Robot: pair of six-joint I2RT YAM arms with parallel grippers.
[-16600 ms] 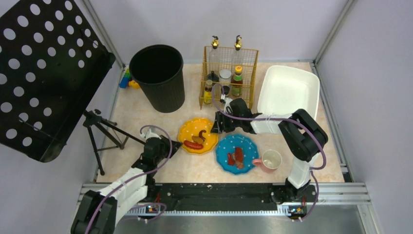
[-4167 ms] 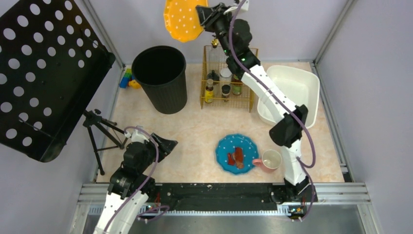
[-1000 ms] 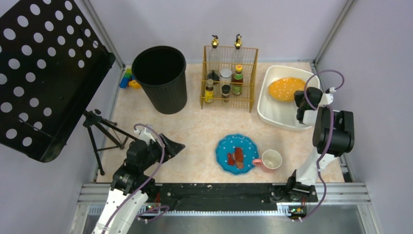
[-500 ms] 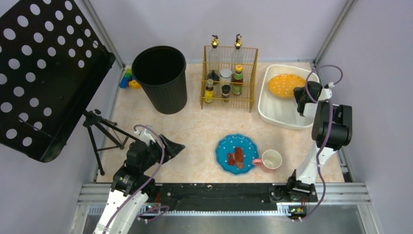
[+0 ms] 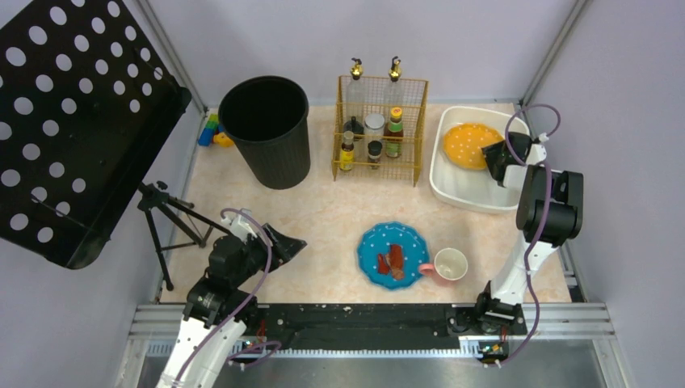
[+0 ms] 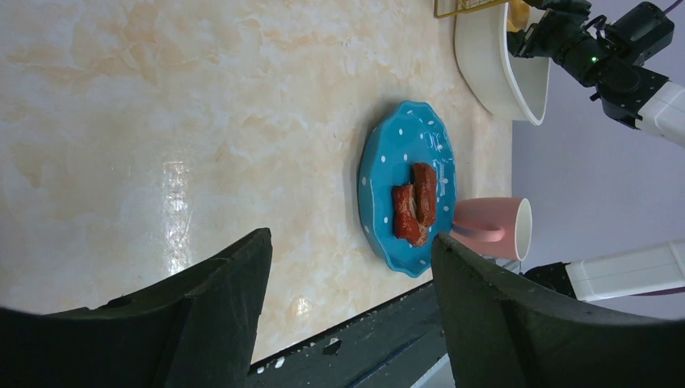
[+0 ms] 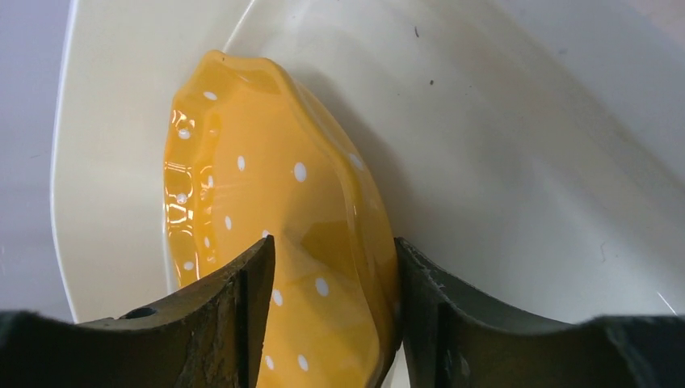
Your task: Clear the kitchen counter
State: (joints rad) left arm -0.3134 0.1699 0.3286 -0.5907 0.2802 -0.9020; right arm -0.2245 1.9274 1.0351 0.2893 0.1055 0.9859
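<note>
Yellow plate point(image 5: 468, 144) now in tub point(image 5: 468, 187); right tool point(image 7: 333, 246) straddles rim, grip unclear; left tool point(image 6: 351, 238) gaping.

The worktop point(image 6: 161, 121) has a polished, marbled stone look, the yellow plate point(image 7: 266, 234) and blue plate point(image 6: 396, 153) are glossy glazed ware, the white tub point(image 7: 525, 145) looks like smooth, faintly scuffed plastic, the wire rack point(image 5: 376, 163) is gold-toned metal, and the black bin point(image 5: 271, 153) is matt.

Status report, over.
Left gripper open, empty. Right gripper open astride yellow plate in white tub. On counter: blue plate with food, pink mug.
</note>
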